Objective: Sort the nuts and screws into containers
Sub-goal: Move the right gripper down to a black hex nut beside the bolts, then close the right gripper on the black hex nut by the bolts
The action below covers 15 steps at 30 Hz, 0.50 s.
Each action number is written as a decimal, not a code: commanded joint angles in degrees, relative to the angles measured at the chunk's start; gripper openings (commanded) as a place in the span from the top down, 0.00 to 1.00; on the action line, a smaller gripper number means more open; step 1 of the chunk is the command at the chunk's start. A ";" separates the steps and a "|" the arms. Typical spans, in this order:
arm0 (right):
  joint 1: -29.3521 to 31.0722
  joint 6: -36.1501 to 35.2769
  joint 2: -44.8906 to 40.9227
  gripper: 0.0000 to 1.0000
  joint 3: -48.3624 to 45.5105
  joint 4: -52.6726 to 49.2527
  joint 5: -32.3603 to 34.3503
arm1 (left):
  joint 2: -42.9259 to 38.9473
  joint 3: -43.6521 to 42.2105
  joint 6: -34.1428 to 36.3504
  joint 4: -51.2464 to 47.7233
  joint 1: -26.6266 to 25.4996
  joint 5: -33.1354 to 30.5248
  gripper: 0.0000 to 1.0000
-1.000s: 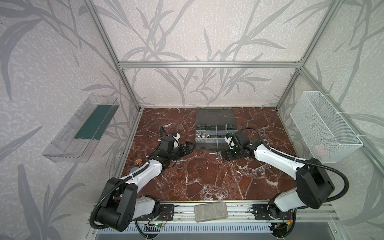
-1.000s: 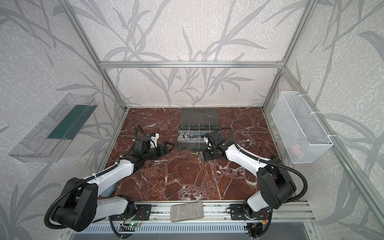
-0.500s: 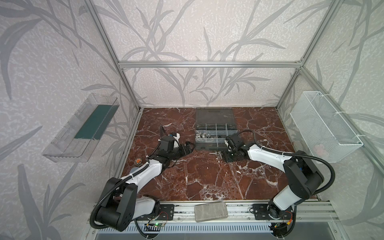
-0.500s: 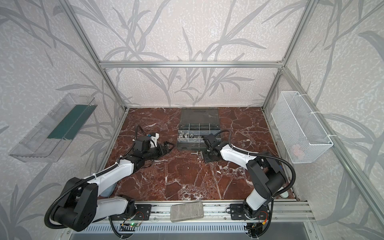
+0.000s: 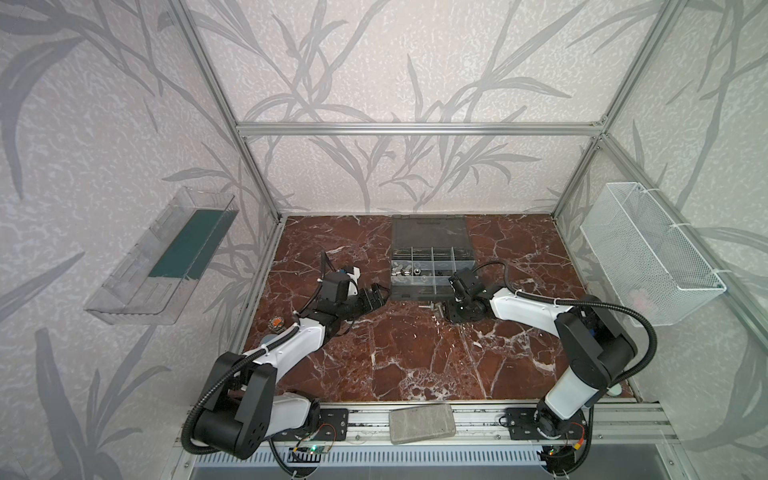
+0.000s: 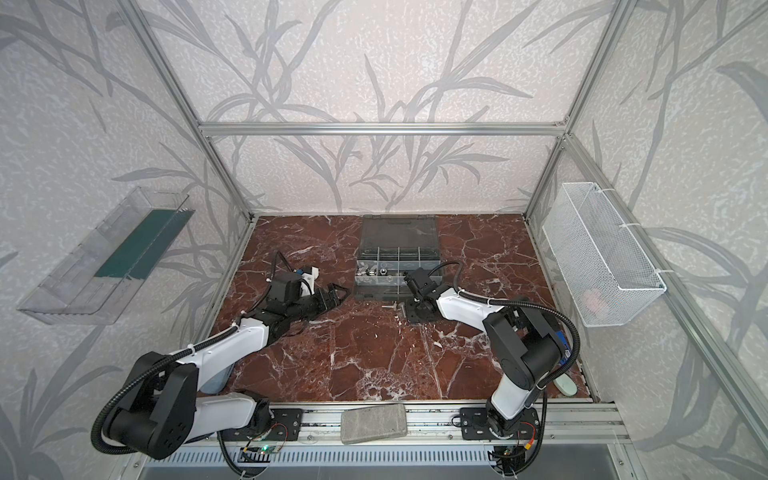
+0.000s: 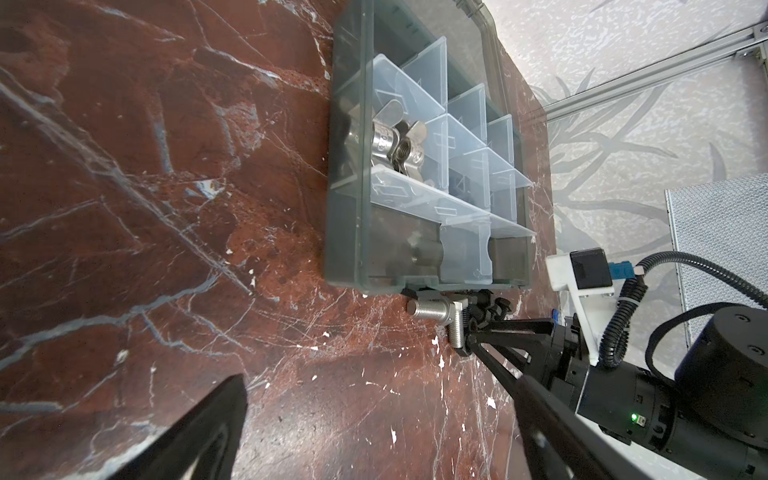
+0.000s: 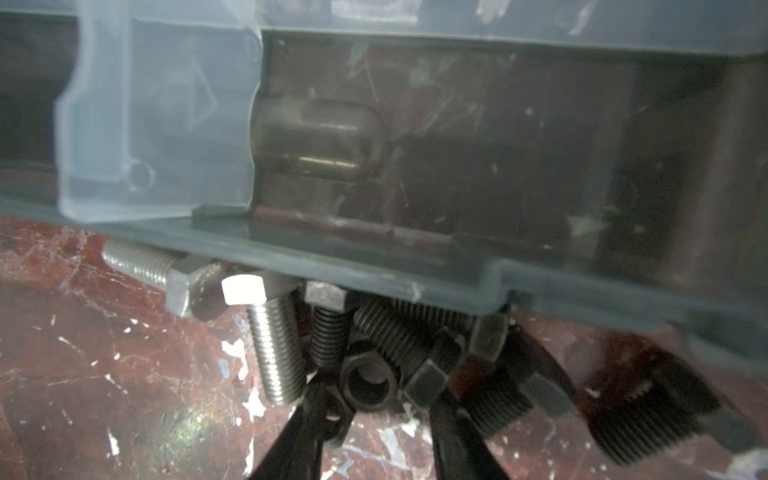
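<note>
The dark grey organizer case [image 5: 430, 293] [image 6: 397, 291] lies open at mid-table with its clear-walled containers [image 7: 465, 137]. Silver winged nuts [image 7: 395, 145] fill one cell. Loose screws and nuts are piled against the case's front wall. Two silver screws [image 8: 276, 349] [image 7: 430, 309] lie at one end, several black screws [image 8: 503, 399] beside them. My right gripper [image 8: 380, 409] [image 5: 442, 309] [image 6: 405, 310] is low at this pile. It is open but narrow, with a black nut [image 8: 368, 386] between its tips. My left gripper [image 7: 374, 415] [image 5: 376, 296] [image 6: 334, 296] hovers wide open left of the case, holding nothing.
The case's smoky lid [image 5: 430, 230] lies flat behind it. A white mesh basket [image 5: 648, 257] hangs on the right wall, a clear tray with a green base [image 5: 166, 257] on the left wall. A grey block [image 5: 422, 424] rests on the front rail. A small orange object [image 5: 276, 322] lies by the left arm.
The right arm has drawn its elbow inward and its gripper has settled onto the pile in front of the case. The left arm has not moved.
</note>
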 commanded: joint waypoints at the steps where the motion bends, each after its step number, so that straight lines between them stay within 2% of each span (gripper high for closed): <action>1: 0.25 0.81 0.63 0.58 1.33 0.20 1.34 | 0.13 0.67 0.50 0.83 0.30 -0.28 0.02; 15: 2.28 0.19 -1.46 0.61 -2.82 -3.10 3.04 | 1.08 0.55 0.39 1.36 0.39 -0.11 0.02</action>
